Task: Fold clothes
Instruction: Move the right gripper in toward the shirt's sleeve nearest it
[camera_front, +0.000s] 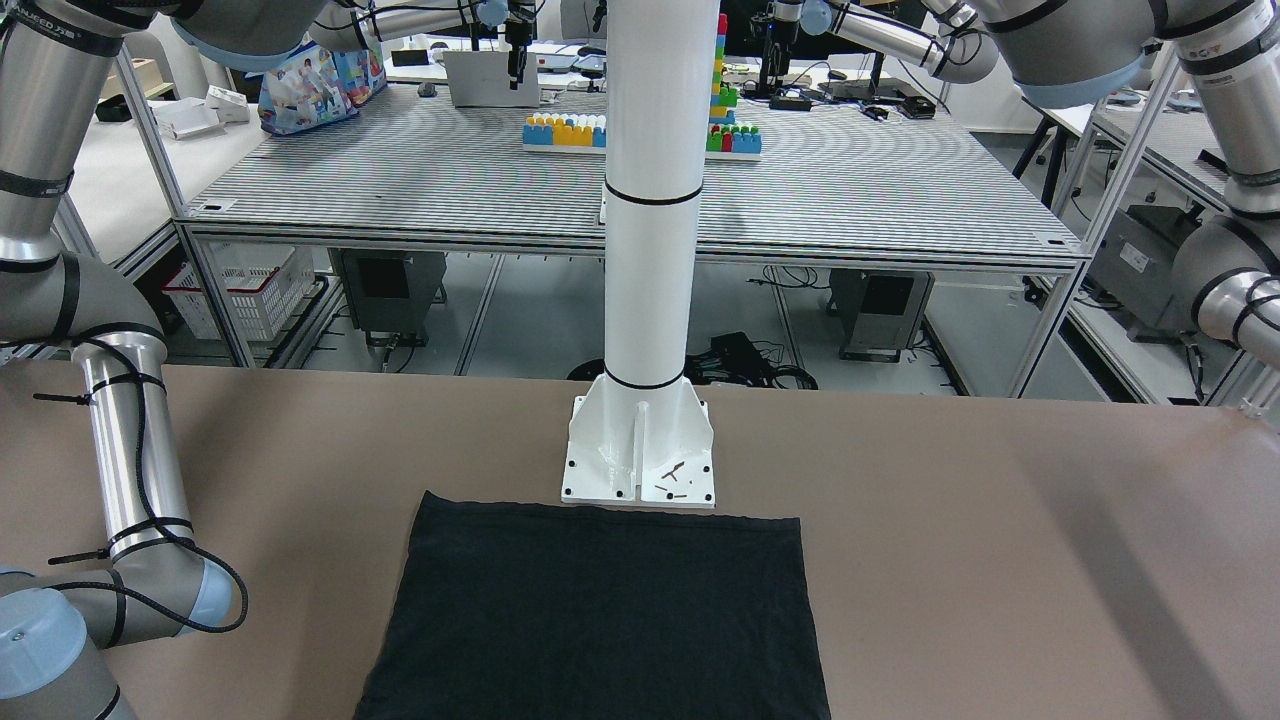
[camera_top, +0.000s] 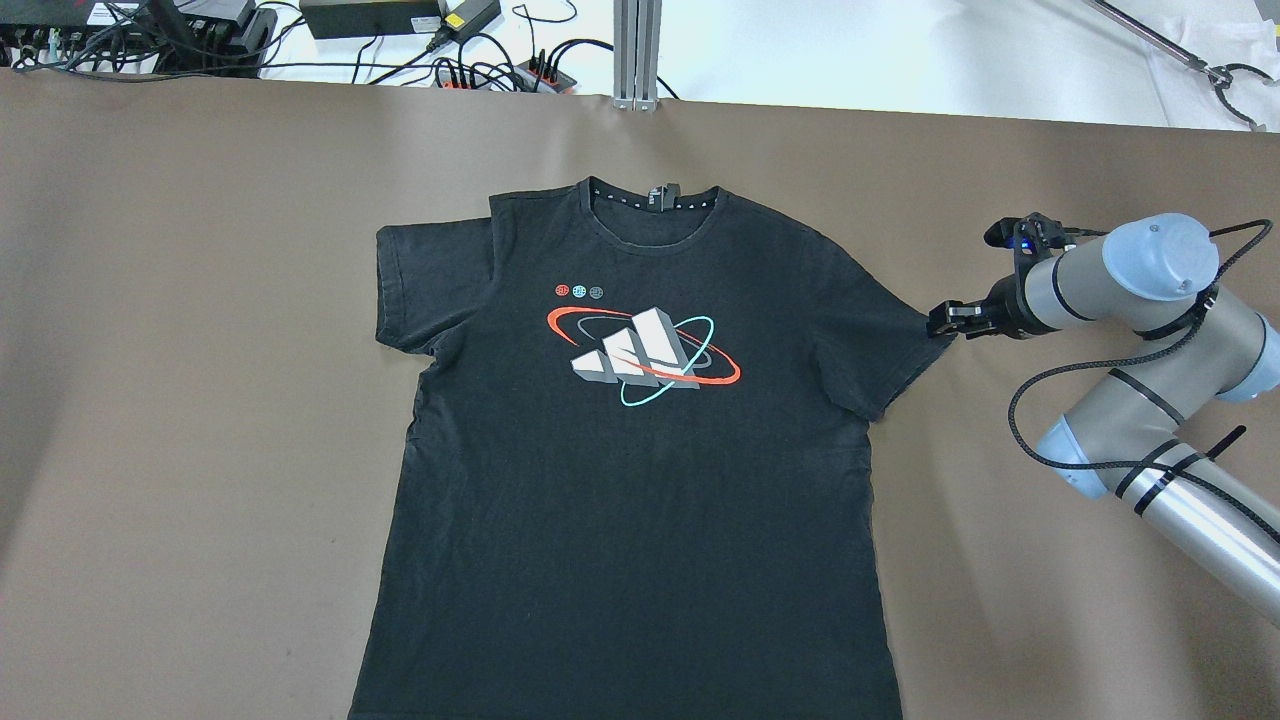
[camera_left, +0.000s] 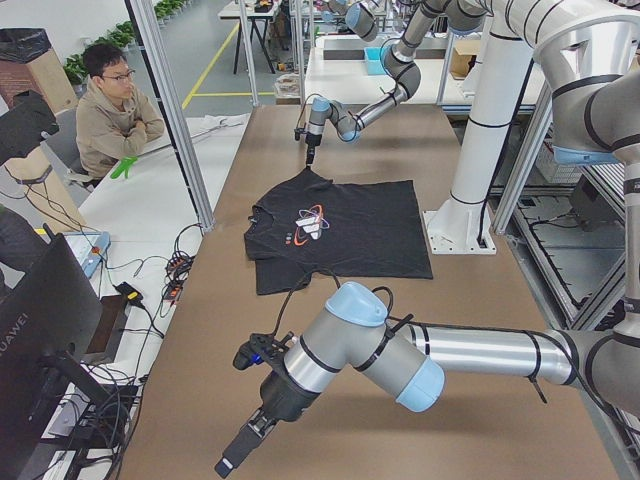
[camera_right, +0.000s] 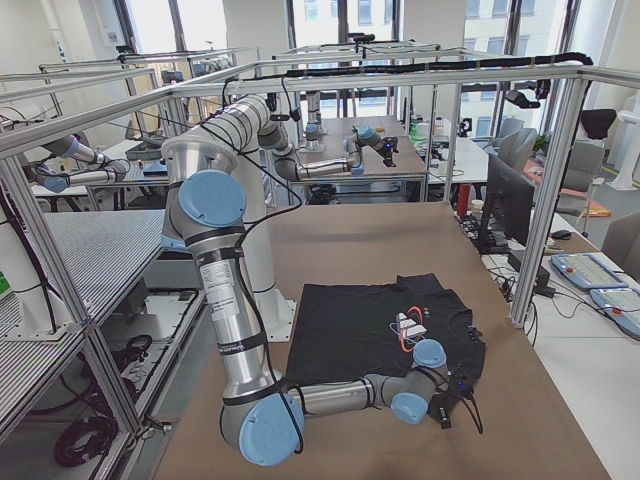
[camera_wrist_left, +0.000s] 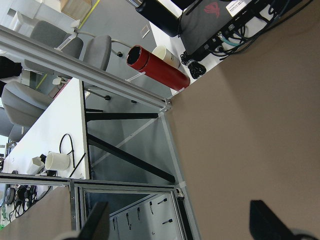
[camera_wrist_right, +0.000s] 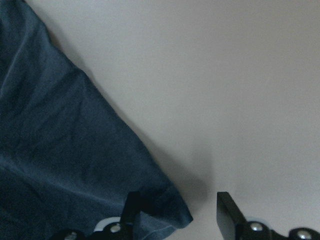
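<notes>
Reach decides the coming move. The black T-shirt (camera_top: 640, 500) lies flat and face up on the brown surface (camera_top: 200, 420), in the middle of the overhead frame. Its long axis runs from the collar (camera_top: 655, 205) at upper centre down to a hem that goes off the bottom edge. The sleeve (camera_top: 885, 345) at the right of that frame ends right at the right arm's fingers (camera_top: 945, 322), which come in from the right edge and point leftward at it. The right wrist view shows those fingers spread apart, gripping nothing. The cuff corner (camera_wrist_right: 170, 215) sits in the gap at the bottom of the frame, close against the finger at lower left (camera_wrist_right: 131, 205) and clear of the one at lower right (camera_wrist_right: 227, 212). Whether fabric touches the first I cannot tell. The rest of the sleeve fans away toward the upper left of that view. The left arm's fingers (camera_wrist_left: 97, 225) are likewise spread and empty, over bare surface near its edge. In the left side view they hang at the lower left of the frame, well apart from the T-shirt. The right arm is therefore much the nearer, and a fold would likely begin by closing on this cuff corner and carrying it leftward in the overhead frame, across the chest.
</notes>
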